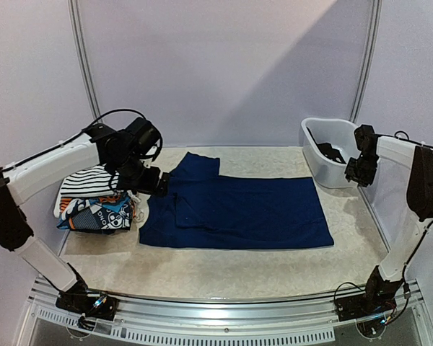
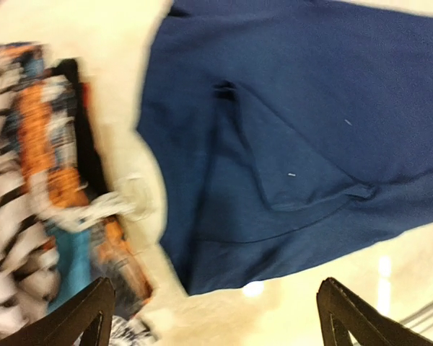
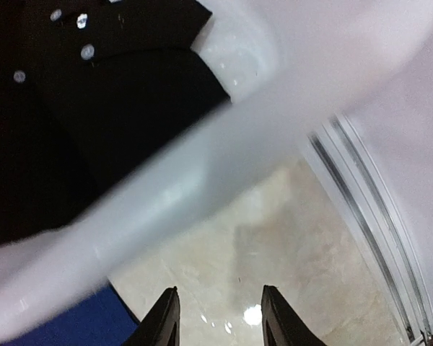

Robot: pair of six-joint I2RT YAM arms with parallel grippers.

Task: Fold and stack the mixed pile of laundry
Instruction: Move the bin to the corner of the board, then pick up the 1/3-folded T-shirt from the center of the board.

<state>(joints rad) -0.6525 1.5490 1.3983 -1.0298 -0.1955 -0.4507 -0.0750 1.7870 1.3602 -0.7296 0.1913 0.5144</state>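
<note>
A white plastic tub [image 1: 323, 171] is set at the far right of the beige marbled counter [image 1: 224, 270]; its pale rim [image 3: 202, 180] is seen blurred from the right wrist; a metal rail [image 1: 224, 308] is fixed along the counter's near edge.

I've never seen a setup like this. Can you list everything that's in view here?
navy garment: one, navy blue, spread flat across the middle of the table
striped garment: one, black and white, on top of the stack at the left
cartoon-print garment: one, blue with orange, under the striped one in that stack
plastic tub: one, white, far right of the table
black garment: one, black, inside the tub
table: one, beige marbled, under everything
left gripper: one, black, open and empty, over the navy garment's left end, beside the stack
right gripper: one, black, fingers apart and empty, by the tub's rim
</note>
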